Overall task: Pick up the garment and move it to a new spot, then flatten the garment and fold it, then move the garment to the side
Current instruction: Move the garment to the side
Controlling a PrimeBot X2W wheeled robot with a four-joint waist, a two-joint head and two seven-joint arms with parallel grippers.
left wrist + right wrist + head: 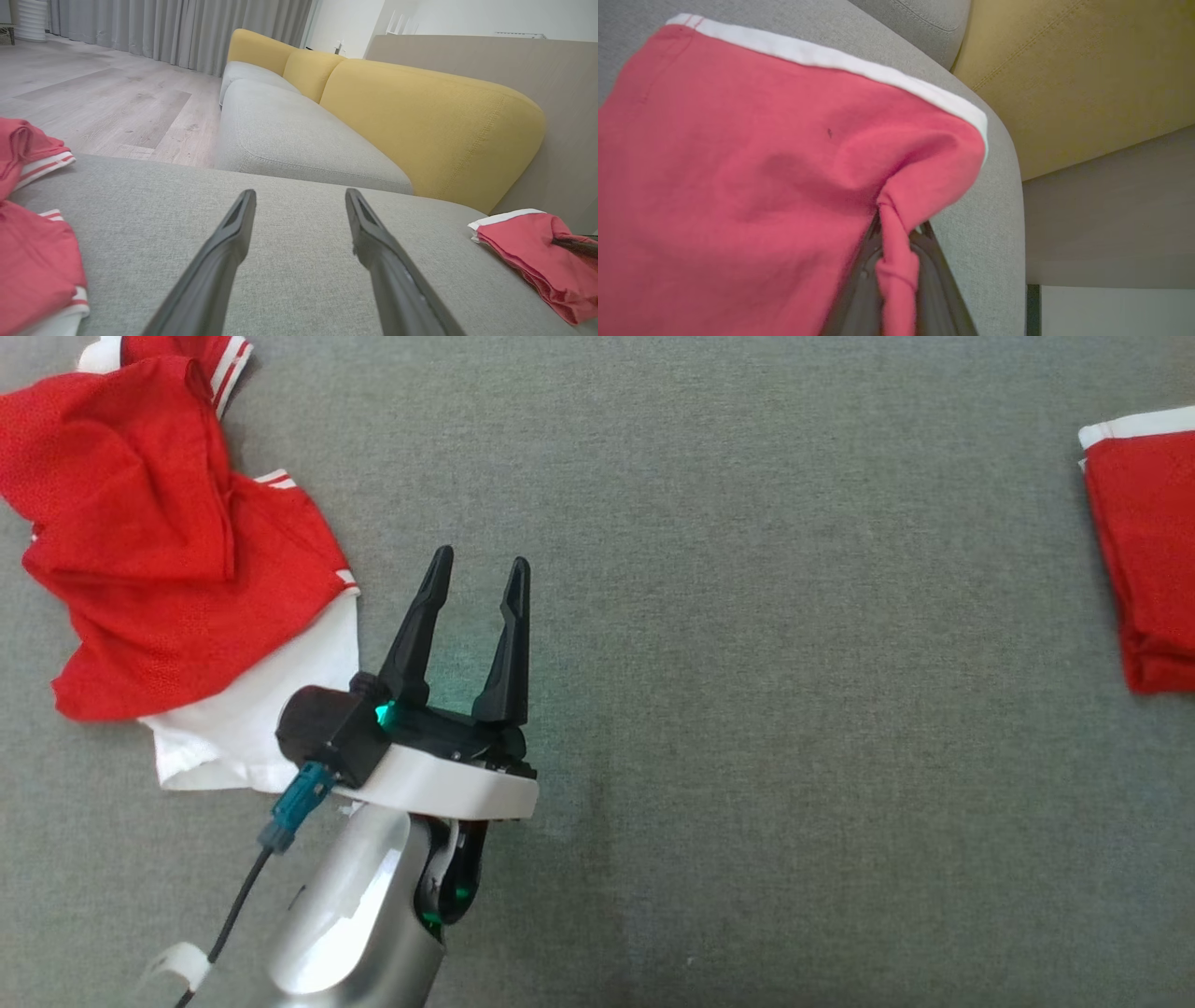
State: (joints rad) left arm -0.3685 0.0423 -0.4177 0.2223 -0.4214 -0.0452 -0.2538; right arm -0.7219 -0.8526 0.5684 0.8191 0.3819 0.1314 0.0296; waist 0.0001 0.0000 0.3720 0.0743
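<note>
A folded red garment (1148,551) with a white band lies at the right edge of the grey cushion (747,709). In the right wrist view my right gripper (901,224) is shut on a pinched fold of this garment (761,163) near the cushion's corner. The left wrist view shows the same garment (528,242) at the right with a dark finger (577,245) on it. My left gripper (482,560) hovers open over bare cushion with nothing between its fingers (300,192).
A crumpled red and white garment (159,551) lies at the cushion's left (28,261), close beside my left wrist. Yellow backrests (420,112) rise behind the sofa seats. Wooden floor (93,93) lies beyond the cushion's far edge.
</note>
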